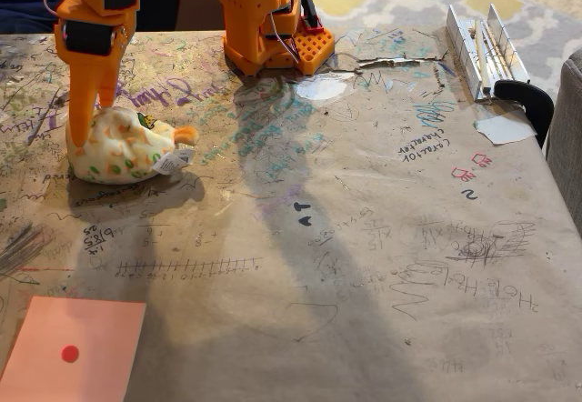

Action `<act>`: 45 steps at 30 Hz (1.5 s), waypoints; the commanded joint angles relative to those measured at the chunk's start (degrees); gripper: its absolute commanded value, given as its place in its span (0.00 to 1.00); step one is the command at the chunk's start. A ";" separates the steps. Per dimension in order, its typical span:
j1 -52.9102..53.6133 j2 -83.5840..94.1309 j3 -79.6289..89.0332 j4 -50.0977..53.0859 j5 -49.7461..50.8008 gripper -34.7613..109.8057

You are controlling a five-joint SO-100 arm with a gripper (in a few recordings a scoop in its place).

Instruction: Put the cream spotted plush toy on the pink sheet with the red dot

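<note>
Early stage — gripper (84, 138) is down at the toy (123, 145) at the bench's left; can't tell if the jaws have closed. Sheet (77, 347) is bare, well apart — lift and carry remain.

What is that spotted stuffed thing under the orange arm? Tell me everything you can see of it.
The cream spotted plush toy is a rounded, soft-looking cream-yellow lump with orange and green spots. A small orange nub and a white tag stick out on its right side, and a dark green-yellow patch sits on top. It lies on the scribbled brown paper at the table's far left. The orange gripper comes down onto its left end, pressing against it; whether the fingers are closed on it cannot be told. The toy is far from the pink sheet.
</note>
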 commanded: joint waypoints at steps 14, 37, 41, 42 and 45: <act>-3.08 18.46 17.67 -12.83 0.26 0.55; -0.79 -1.93 2.37 -3.60 0.35 0.24; -6.15 18.02 5.27 -1.93 8.79 0.24; -8.35 26.54 6.42 -1.41 12.39 0.24; -17.93 51.50 6.77 4.13 23.38 0.24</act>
